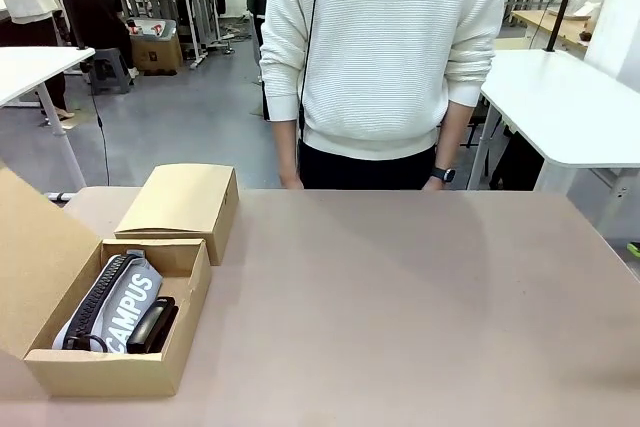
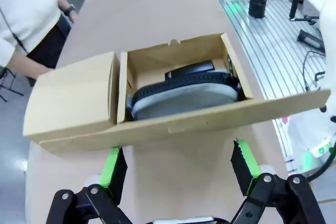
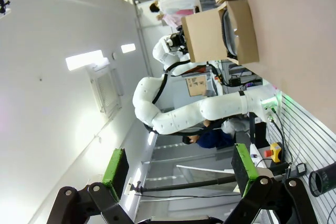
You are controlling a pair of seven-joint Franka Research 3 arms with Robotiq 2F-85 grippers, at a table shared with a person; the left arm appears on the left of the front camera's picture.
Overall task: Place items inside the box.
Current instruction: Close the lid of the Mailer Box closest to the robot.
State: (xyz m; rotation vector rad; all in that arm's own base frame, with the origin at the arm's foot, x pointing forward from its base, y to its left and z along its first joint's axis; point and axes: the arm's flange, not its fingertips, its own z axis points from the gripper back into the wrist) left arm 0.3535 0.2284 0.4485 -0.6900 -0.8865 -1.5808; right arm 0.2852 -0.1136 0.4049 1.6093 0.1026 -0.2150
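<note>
An open cardboard box (image 1: 120,372) sits at the table's near left, its lid flap (image 1: 30,267) standing up on the left. Inside lies the grey zip pouch lettered "CAMPUS" (image 1: 125,307), with the black stapler (image 1: 152,325) beside it on the right. In the left wrist view my left gripper (image 2: 178,169) hangs open above the table, just short of the box (image 2: 173,124), pouch (image 2: 184,98) and stapler (image 2: 189,69). My right gripper (image 3: 178,169) is open and holds nothing, far from the box (image 3: 210,35). The utility knife, marker and dark blue pouch are out of view.
A second, closed cardboard box (image 1: 185,202) stands just behind the open one. A person in a white sweater (image 1: 385,47) stands at the far edge, hands down behind the table. The brown tabletop (image 1: 420,307) stretches bare to the right.
</note>
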